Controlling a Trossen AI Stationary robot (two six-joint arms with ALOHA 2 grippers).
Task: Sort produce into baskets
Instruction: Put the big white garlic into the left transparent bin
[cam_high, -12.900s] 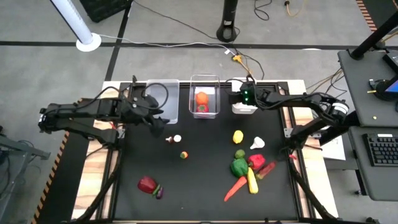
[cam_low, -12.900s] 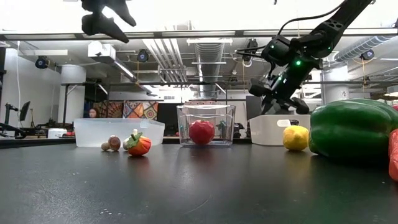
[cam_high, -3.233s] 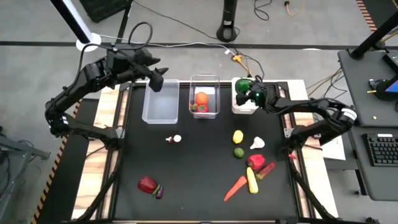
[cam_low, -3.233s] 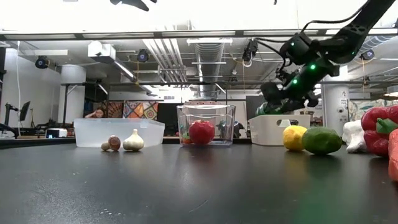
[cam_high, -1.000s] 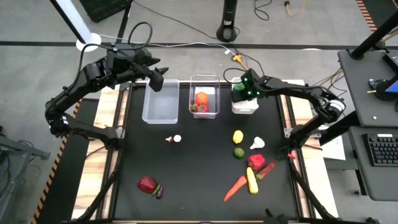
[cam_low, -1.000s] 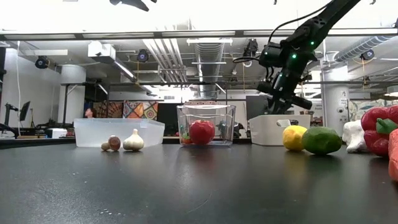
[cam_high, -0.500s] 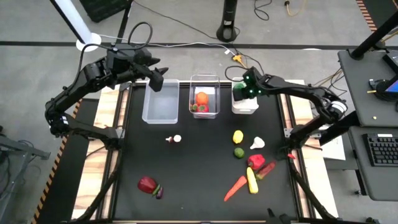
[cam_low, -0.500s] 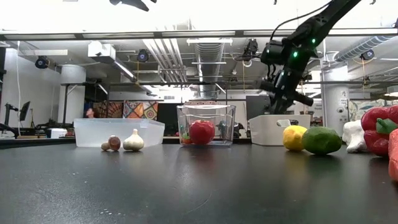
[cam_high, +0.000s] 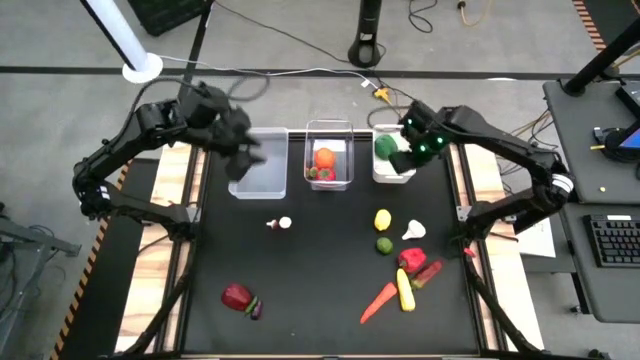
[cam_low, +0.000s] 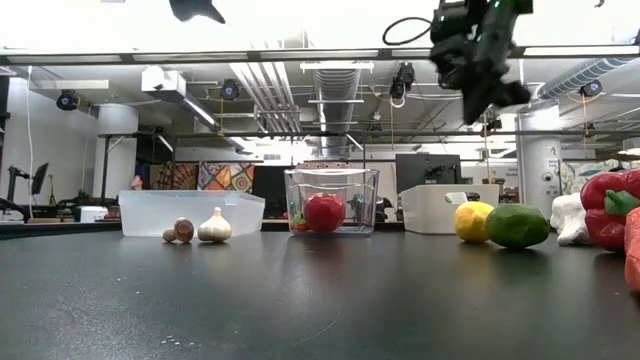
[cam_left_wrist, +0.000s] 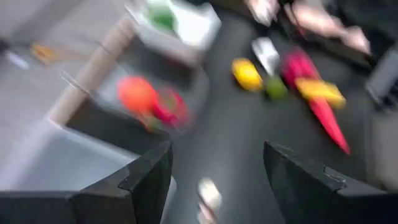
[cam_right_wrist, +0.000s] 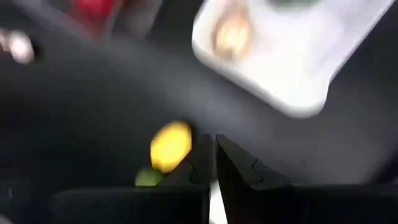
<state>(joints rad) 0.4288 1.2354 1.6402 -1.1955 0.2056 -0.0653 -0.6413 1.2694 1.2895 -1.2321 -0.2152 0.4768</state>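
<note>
Three baskets stand in a row at the table's far edge: a clear left basket (cam_high: 258, 172), a clear middle basket (cam_high: 329, 160) with an orange and red pieces, and a white basket (cam_high: 394, 168) with a green pepper (cam_high: 385, 146). My left gripper (cam_left_wrist: 217, 180) hangs open, high over the left basket's left rim (cam_high: 240, 155). My right gripper (cam_right_wrist: 213, 162) is shut on nothing, high above the white basket's near right corner (cam_high: 408, 158). Loose produce lies on the mat: a mushroom and garlic (cam_high: 279, 223), a lemon (cam_high: 383, 219), a lime (cam_high: 384, 245), a carrot (cam_high: 378, 302), and a red apple (cam_high: 236, 296).
Near the lemon lie a white piece (cam_high: 413, 230), a red pepper (cam_high: 411, 259) and corn (cam_high: 405, 291). A purple piece (cam_high: 254, 309) lies beside the apple. Bare black mat shows in the middle (cam_high: 320, 270). Both grippers show at the top of the low view (cam_low: 490, 60), well above the produce.
My right gripper has risen well clear of the white basket and drawn a little toward the table's right edge, closing fully. My left gripper has risen over the left basket, staying open.
</note>
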